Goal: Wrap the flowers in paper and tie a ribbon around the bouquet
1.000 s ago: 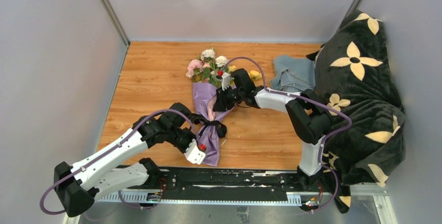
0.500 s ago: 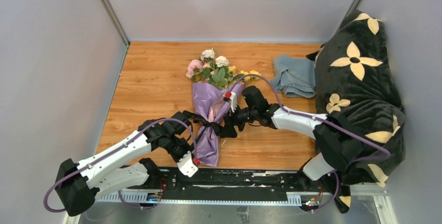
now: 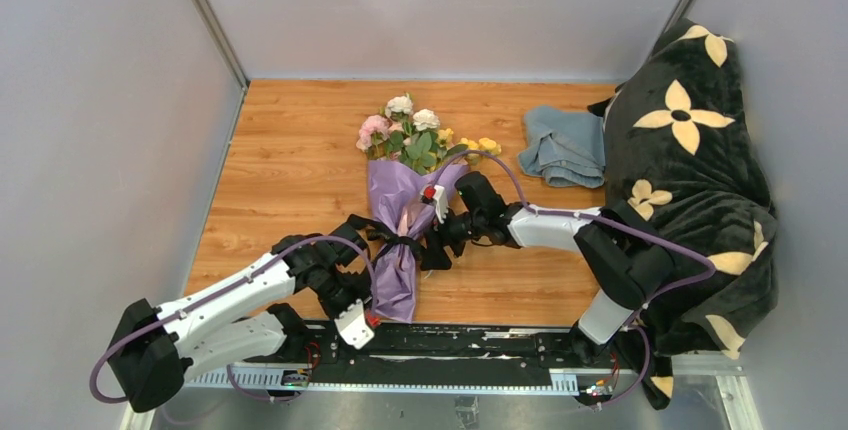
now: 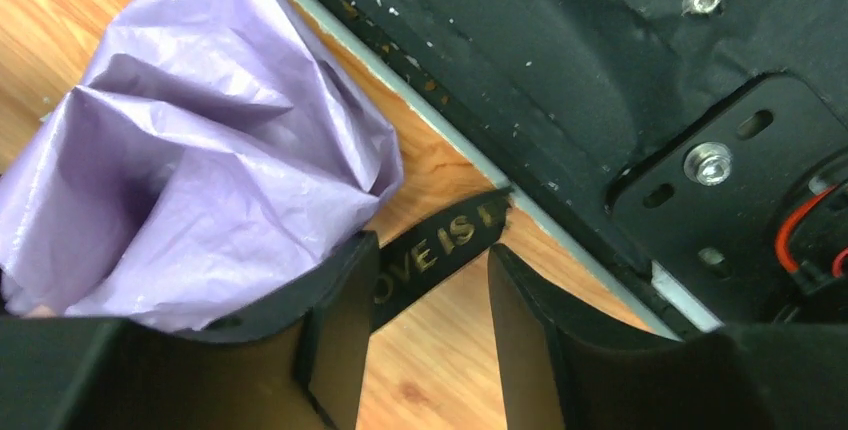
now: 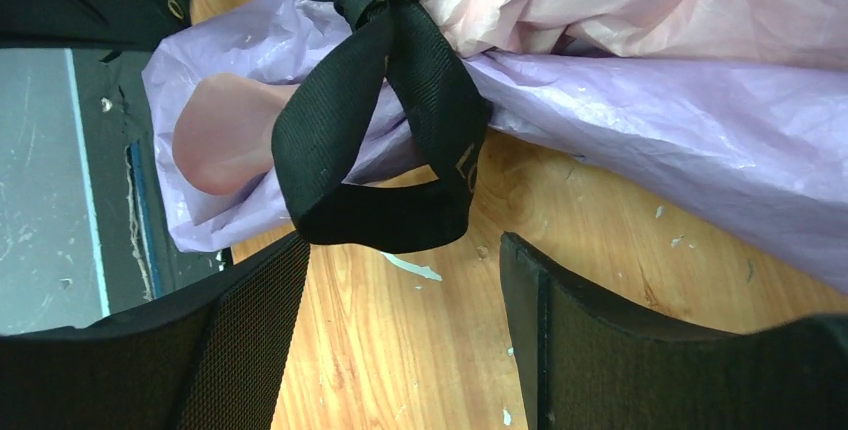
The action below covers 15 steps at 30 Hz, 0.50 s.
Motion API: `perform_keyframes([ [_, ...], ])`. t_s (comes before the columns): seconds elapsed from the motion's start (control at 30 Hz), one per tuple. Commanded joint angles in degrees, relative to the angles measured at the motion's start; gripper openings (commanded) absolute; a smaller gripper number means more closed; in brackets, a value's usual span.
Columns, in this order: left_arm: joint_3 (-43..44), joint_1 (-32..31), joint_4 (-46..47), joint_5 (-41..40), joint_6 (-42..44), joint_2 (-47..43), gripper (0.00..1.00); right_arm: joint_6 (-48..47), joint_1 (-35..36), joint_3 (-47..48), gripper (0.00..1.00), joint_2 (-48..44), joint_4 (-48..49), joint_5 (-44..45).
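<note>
The bouquet lies on the wooden table, with the flowers (image 3: 405, 130) at the far end and the purple paper (image 3: 392, 195) coned around the stems. The black ribbon (image 3: 400, 240) is knotted round its waist. My right gripper (image 3: 438, 245) is just right of the knot. In the right wrist view my right gripper (image 5: 405, 250) is open, with a ribbon (image 5: 380, 130) loop just ahead of its tips and the paper (image 5: 650, 120) behind. My left gripper (image 3: 358, 295) is at the cone's near end. My left gripper (image 4: 430, 255) is open. A gold-lettered ribbon (image 4: 440, 245) tail lies between its fingertips beside the paper (image 4: 200, 170).
A grey-blue folded cloth (image 3: 565, 145) lies at the back right. A black blanket (image 3: 690, 170) with cream flowers is heaped along the right side. The black base rail (image 3: 450, 345) runs along the near edge, close to my left gripper. Grey walls enclose the table.
My right gripper came down from the top of the cone to the knot and opened wide. My left arm drew back toward the near edge, and its jaws have just parted from the ribbon tail.
</note>
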Motion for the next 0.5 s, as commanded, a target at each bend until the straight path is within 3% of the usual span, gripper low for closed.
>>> perform_keyframes([
  [0.0, 3.1, -0.2, -1.2, -6.9, -4.1, -1.8, 0.59, -3.5, 0.7, 1.0, 0.75, 0.9, 1.4, 0.4],
  [0.07, 3.8, 3.3, -2.2, -9.7, -3.0, -3.6, 0.63, -3.6, 0.7, 0.4, 0.75, 1.5, 2.4, -1.0],
  [0.17, 4.5, 17.1, -0.3, -5.2, 3.0, -4.4, 0.73, -3.5, 0.7, -0.3, 0.75, 3.1, 5.3, -2.5],
  [0.23, 4.7, 23.5, 6.5, -2.6, -2.5, -2.5, 0.83, -3.4, 0.7, -0.4, 0.75, 4.6, 7.1, -2.2],
  [0.33, 4.6, 25.1, 26.4, -5.7, -16.4, 4.7, 0.88, -3.3, 0.7, -0.2, 0.75, 6.6, 9.4, -0.7],
  [0.4, 4.7, 25.1, 34.0, -7.1, -19.7, 9.1, 0.88, -3.4, 0.7, 0.0, 0.73, 7.4, 10.2, -0.1],
  [0.47, 3.5, 25.1, 38.2, -6.1, -18.3, 10.9, 0.9, -3.4, 0.7, 0.1, 0.62, 7.6, 10.6, 0.0],
])
